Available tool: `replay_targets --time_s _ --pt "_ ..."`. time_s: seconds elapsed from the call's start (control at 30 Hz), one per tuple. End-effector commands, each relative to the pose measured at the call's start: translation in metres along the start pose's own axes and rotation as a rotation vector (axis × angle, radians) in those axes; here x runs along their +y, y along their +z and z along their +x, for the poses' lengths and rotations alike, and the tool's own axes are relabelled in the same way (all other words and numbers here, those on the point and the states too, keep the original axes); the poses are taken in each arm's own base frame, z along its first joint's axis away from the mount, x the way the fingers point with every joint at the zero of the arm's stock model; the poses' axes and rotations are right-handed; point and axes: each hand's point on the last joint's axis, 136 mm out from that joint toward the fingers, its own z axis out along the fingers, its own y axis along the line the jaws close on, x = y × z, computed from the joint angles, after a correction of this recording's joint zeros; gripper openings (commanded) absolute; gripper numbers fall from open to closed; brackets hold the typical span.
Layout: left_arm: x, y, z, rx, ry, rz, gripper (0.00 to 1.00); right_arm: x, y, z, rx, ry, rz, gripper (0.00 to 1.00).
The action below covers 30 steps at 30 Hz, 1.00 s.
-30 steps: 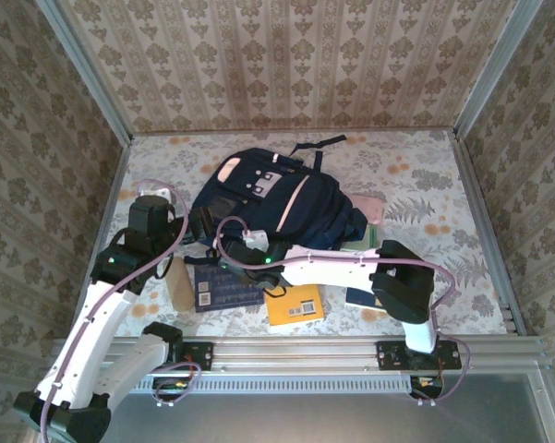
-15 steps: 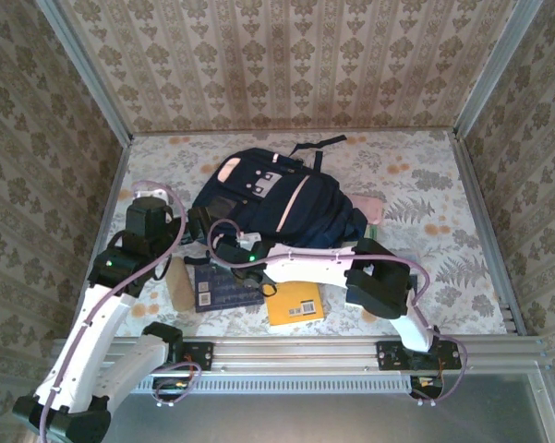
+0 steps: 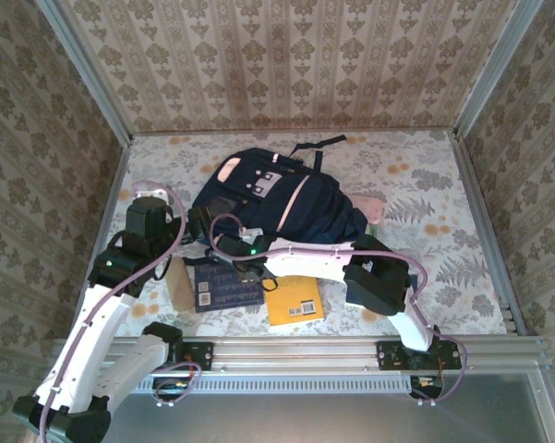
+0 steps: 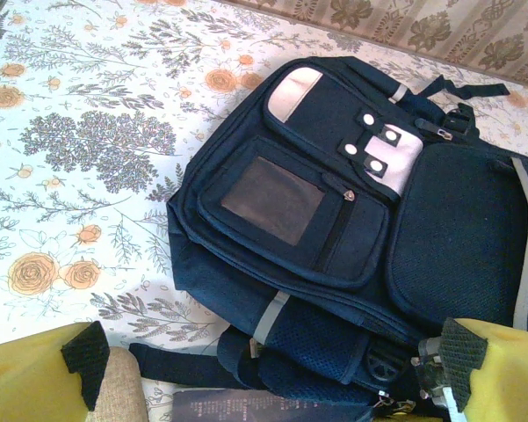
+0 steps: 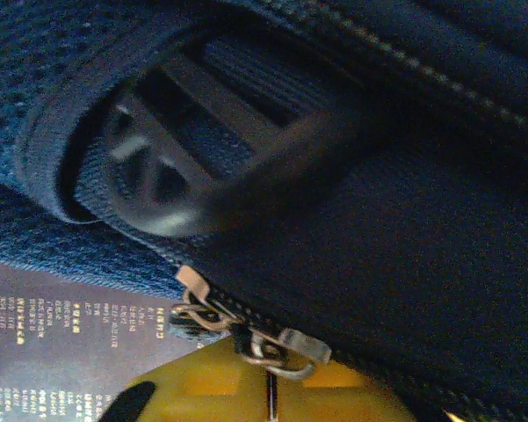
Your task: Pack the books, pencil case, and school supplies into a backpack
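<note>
The backpack is seen lying flat near the middle of the flower-patterned surface, front side up, with its light buckle patch turned towards the far wall. From the left wrist view its front pockets and pale trim stripes can be made out, zipped shut.

The right gripper is stretched across from the right and is placed at the near-left edge of the backpack. In the right wrist view the jaws are clenched on a metal zipper pull, whose end is drawn into the seam between the two yellow fingers. A black strap buckle is seen just above the zipper line.

The left gripper is held beside the backpack's left side. Its jaws are released – the yellow fingers are spread wide at the lower corners of the left wrist view, and nothing is grasped between them.

The dark blue book with rows of text is laid flat just in front of the backpack, directly beneath the right gripper, and the orange-yellow book is set beside it on the right. The pale pink pencil case is partly tucked against the backpack's right side. A tan, oblong object – too blurred to be identified – is seen just left of the dark blue book.
</note>
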Motion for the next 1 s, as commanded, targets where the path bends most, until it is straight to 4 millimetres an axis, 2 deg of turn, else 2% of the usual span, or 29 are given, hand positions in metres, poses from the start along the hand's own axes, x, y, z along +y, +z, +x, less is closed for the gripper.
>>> replay_targets --time_s 0.0,0.1,0.17,0.33,0.47,0.57,0.6,0.63,0.7,0.83,0.97 --pt "-0.001 -0.001 0.001 0.0 -0.009 0.007 1.0 0.003 -0.016 -0.012 -0.036 -0.012 -0.047 0.05" --pt "-0.002 0.004 0.008 0.028 -0.044 0.01 1.0 -0.002 -0.027 -0.013 -0.061 -0.006 -0.076 0.0" --pt "-0.004 0.009 0.016 0.07 -0.095 0.017 1.0 -0.005 -0.036 -0.015 -0.081 0.005 -0.11 0.0" --pt "-0.007 0.037 0.05 0.222 -0.323 0.057 0.99 -0.008 -0.057 -0.013 -0.12 0.008 -0.249 0.0" --pt "-0.009 0.063 0.072 0.277 -0.44 0.08 0.95 -0.014 -0.059 -0.008 -0.117 -0.018 -0.291 0.0" --pt "-0.008 0.076 0.079 0.303 -0.493 0.06 0.95 -0.02 -0.056 -0.007 -0.098 -0.005 -0.297 0.0" --pt "-0.008 0.08 0.079 0.309 -0.506 0.059 0.94 -0.02 -0.056 -0.009 -0.091 0.005 -0.304 0.04" --pt "-0.009 0.083 0.079 0.313 -0.518 0.06 0.94 -0.019 -0.056 -0.01 -0.085 0.01 -0.309 0.14" --pt "-0.01 0.087 0.077 0.308 -0.536 0.066 0.93 -0.011 -0.055 -0.01 -0.072 0.007 -0.327 0.28" --pt "-0.005 0.088 0.076 0.294 -0.556 0.063 0.93 0.001 -0.042 -0.01 -0.045 -0.003 -0.328 0.34" --pt "0.003 0.086 0.08 0.287 -0.582 0.063 0.93 0.004 -0.033 -0.015 -0.056 0.007 -0.305 0.35"
